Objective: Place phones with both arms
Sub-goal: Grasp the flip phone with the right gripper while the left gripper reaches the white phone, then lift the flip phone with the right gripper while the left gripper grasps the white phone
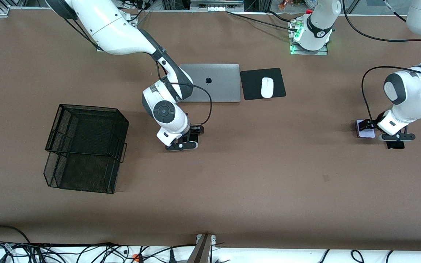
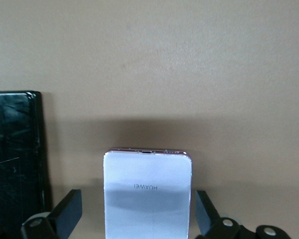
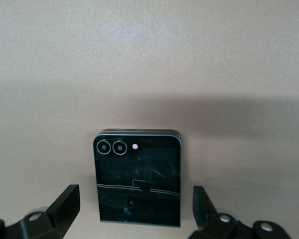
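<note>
Front view: arms hide phones [image 1: 364, 129]

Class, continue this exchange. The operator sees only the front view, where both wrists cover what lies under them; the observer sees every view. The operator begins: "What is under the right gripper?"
Observer: A small squarish black phone lies flat between the right gripper's open fingers, camera lenses up, not gripped.
Operator: And the left gripper?
Observer: The left gripper straddles the pale lavender-white phone, fingers open and clear of its sides.
Operator: Any marking on that one?
Observer: HUAWEI is printed across its upturned face.
</note>
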`<state>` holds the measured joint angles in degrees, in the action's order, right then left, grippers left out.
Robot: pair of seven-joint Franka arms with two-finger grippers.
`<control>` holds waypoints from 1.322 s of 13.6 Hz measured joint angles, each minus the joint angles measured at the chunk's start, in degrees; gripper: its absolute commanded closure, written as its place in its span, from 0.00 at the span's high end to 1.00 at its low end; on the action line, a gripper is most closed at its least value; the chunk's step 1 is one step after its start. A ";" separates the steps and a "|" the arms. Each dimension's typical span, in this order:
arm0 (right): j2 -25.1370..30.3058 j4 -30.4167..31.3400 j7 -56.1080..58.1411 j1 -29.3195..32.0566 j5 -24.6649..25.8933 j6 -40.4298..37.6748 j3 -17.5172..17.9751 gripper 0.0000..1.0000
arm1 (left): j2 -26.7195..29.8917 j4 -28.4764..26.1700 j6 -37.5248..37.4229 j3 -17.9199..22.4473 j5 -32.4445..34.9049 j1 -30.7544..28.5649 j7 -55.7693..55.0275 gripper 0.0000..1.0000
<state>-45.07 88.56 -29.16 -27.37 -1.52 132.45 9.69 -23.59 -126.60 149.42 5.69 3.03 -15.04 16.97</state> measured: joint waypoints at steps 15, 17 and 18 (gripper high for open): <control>1.87 -0.39 -1.86 -0.83 4.27 -0.77 -3.77 0.00 | -3.65 -0.88 5.77 -2.26 -2.79 -1.02 -0.26 0.26; 7.02 -1.63 -2.06 -0.61 3.89 -7.68 -6.70 0.00 | -3.17 -0.88 5.59 -2.60 -3.27 -1.12 -0.27 0.00; 10.33 -1.99 -2.07 -0.43 3.19 -11.72 -8.38 0.00 | -3.19 -0.87 5.60 -2.73 -3.33 -1.18 -0.27 0.00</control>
<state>-34.75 86.57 -31.22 -27.80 1.67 120.72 1.32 -26.78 -127.47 155.02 2.96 -0.29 -16.23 16.70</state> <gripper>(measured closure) 0.194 0.154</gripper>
